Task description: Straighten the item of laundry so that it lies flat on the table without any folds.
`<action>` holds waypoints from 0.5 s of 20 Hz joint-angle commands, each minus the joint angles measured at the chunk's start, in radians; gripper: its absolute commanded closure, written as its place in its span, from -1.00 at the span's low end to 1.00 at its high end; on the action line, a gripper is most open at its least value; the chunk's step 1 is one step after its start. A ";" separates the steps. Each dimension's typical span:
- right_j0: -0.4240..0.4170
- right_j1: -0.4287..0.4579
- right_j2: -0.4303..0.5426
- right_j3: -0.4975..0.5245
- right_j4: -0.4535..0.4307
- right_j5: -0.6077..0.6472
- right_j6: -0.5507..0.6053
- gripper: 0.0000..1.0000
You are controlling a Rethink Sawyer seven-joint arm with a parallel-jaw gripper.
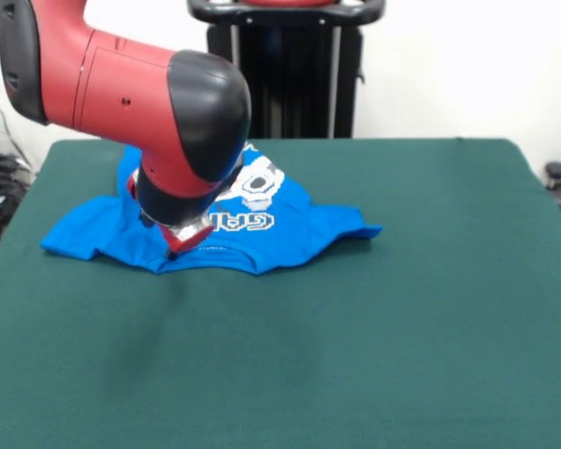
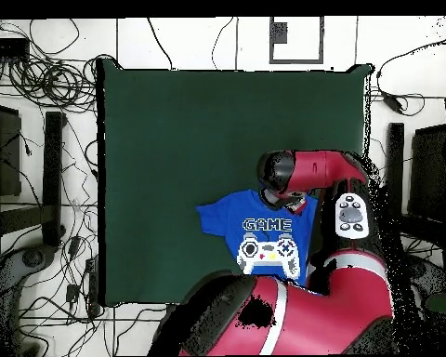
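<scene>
Pressing down at the collar edge of the blue T-shirt (image 1: pixel 262 220), which lies print-up but wrinkled on the robot's side of the green table (image 1: pixel 402 309), the gripper (image 1: pixel 185 238) hides its fingers, so I cannot tell their state.

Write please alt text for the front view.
A red and black robot arm presses its gripper down on a rumpled blue T-shirt at the collar edge. The shirt lies on a green table.
</scene>
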 commanded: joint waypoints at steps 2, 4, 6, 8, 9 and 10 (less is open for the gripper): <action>0.023 0.091 0.093 -0.037 -0.039 -0.120 -0.091 -1.00; 0.022 0.091 0.096 -0.043 -0.037 -0.110 -0.100 -1.00; 0.024 0.092 0.100 -0.057 -0.041 -0.097 -0.117 -1.00; 0.025 0.104 0.105 -0.075 -0.039 -0.092 -0.118 -1.00; 0.026 0.111 0.107 -0.084 -0.038 -0.088 -0.117 -1.00; 0.027 0.117 0.109 -0.095 -0.042 -0.093 -0.119 -1.00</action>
